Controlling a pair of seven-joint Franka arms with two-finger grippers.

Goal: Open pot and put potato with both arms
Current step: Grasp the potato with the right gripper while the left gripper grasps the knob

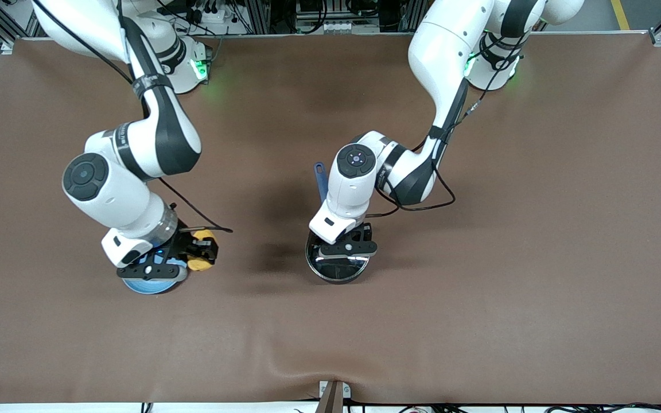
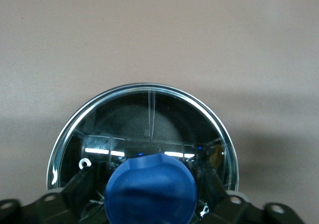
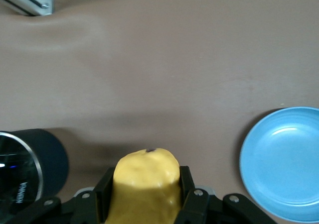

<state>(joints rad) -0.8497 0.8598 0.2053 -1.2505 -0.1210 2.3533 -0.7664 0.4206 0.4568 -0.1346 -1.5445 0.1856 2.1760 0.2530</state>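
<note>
Pot point(image 1: 337, 265) sits mid-table, its glass lid point(image 2: 144, 129) on, blue handle point(image 1: 320, 179) pointing toward the robots' bases. My left gripper point(image 1: 346, 249) has its fingers around the blue knob point(image 2: 149, 190). My right gripper point(image 1: 201, 250) clamps the potato point(image 1: 200, 258) up in the air beside the blue plate point(image 1: 150, 284), which lies toward the right arm's end of the table. My worry is that a loose grip on the knob drops the lid, or that the 2 arms collide over the pot if the potato arrives early.
</note>
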